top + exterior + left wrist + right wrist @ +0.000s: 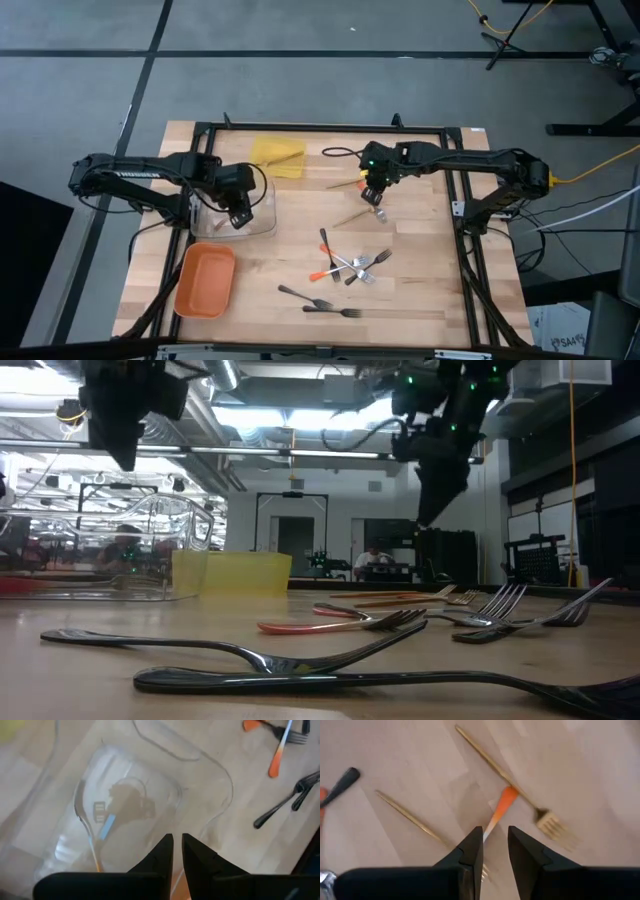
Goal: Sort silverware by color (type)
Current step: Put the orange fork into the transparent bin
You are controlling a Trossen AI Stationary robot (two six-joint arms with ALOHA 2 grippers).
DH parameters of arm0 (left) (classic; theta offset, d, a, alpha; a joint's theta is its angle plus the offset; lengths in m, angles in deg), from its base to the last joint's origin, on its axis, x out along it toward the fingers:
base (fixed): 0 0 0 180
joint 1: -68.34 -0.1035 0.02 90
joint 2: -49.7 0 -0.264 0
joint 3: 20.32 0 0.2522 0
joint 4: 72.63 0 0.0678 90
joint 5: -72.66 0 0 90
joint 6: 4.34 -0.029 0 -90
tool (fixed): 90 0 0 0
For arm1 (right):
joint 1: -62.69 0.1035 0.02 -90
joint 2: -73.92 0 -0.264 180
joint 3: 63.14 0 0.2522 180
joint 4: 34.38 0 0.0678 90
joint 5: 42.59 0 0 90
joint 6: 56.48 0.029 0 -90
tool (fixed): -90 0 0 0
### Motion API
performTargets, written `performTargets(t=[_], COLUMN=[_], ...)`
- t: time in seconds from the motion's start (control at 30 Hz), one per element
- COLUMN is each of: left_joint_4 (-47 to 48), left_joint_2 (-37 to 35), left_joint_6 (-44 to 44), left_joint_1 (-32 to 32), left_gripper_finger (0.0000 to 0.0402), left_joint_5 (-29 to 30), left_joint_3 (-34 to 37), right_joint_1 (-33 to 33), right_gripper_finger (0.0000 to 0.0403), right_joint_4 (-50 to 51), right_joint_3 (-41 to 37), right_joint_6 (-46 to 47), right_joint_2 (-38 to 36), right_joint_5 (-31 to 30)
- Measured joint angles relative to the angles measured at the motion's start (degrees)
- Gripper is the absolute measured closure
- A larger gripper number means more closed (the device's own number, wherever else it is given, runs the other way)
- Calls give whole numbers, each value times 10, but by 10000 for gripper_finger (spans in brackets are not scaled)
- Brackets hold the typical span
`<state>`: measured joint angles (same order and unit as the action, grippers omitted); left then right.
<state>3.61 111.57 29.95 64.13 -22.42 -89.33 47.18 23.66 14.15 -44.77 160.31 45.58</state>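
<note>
Dark grey-black forks (pixel 320 302) are lying nearest the front edge of the wooden tabletop (pixel 420 290), two of them almost parallel and just beside each other; judged by their thin stems, they are light and stiff and will likely skid if pushed from the side. Behind them, a tangled cluster of silver utensils with orange handle tips (pixel 345 265) is resting near the tabletop's middle, pieces crossing one another, so lifting one is likely to be dragging its neighbours. An orange tray (pixel 205 282) is sitting at the front left, with a clear tray (pixel 268 205) behind it, already holding one thin orange-tipped utensil (pixel 85 822), and a yellow tray (pixel 277 155) beyond that. The left pincer (pixel 177 849) is hovering above the clear tray with its fingers nearly closed and nothing between them. Farther back on the right, the right pincer (pixel 495 845) is hanging above an orange-tipped silver piece (pixel 499 810) that is lying across a gold metal fork (pixel 520 802), with a second gold metal fork just beside it; its fingers are standing narrowly apart, holding nothing. The polished metal appears slippery and flat against the surface; a hold across the narrow handle near its orange tip, clear of the gold fork beneath, is judged the soundest.
</note>
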Motion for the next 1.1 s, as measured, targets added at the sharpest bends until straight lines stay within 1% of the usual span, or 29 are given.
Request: performTargets(t=[0.23, 0.37, 0.5, 0.6, 0.77, 1.1], left_joint_4=[-7, -7, -7, -8, -9, -18], left_joint_2=[0, 0, 0, 0, 0, 0], left_joint_6=[-19, -19, -19, -19, -18, -18], left_joint_1=[0, 0, 0, 0, 0, 0], left_gripper_finger=[368, 368, 368, 368, 368, 368], left_joint_5=[42, 45, 45, 46, 50, 57], left_joint_3=[-5, -5, -5, -5, -5, -5], right_joint_1=[-16, -13, -14, -14, -14, -14], right_gripper_finger=[322, 322, 322, 322, 322, 322], right_joint_4=[-95, -120, -121, -147, -205, -221], right_joint_3=[-69, -96, -121, -140, -168, -187], right_joint_6=[63, 94, 120, 123, 123, 123], right_joint_2=[1, 1, 1, 1, 1, 1], right_joint_5=[18, 20, 19, 13, 30, 34])
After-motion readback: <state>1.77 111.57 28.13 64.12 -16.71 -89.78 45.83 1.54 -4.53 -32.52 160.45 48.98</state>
